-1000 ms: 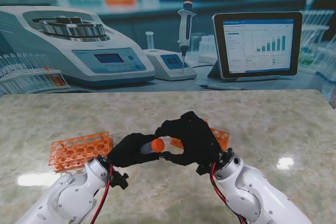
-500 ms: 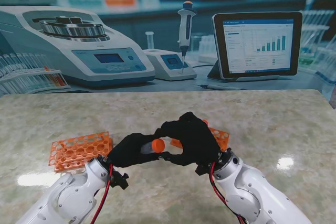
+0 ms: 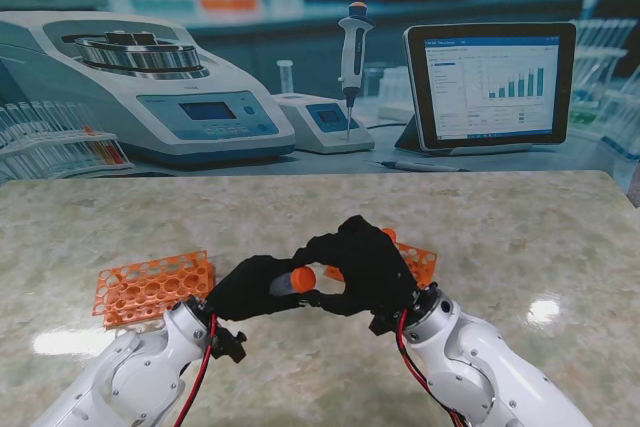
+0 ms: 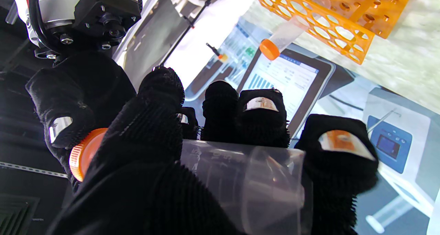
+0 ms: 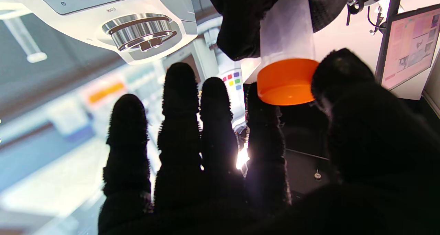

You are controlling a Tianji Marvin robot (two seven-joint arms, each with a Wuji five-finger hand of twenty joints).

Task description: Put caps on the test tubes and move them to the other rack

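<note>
My left hand is shut on a clear test tube that lies sideways above the table. The tube's orange cap points toward my right hand. That hand's thumb and index finger pinch the orange cap on the tube's mouth; its other fingers stay spread. An orange rack lies left of my left hand. A second orange rack sits partly hidden behind my right hand. The left wrist view shows that second rack with one capped tube standing in it.
Beyond the table's far edge a backdrop shows a centrifuge, a pipette and a tablet. Marbled table top lies bare to the right of my hands.
My right wrist has crept slightly to the left, toward the tube. Both hands keep their hold on the tube and cap.
</note>
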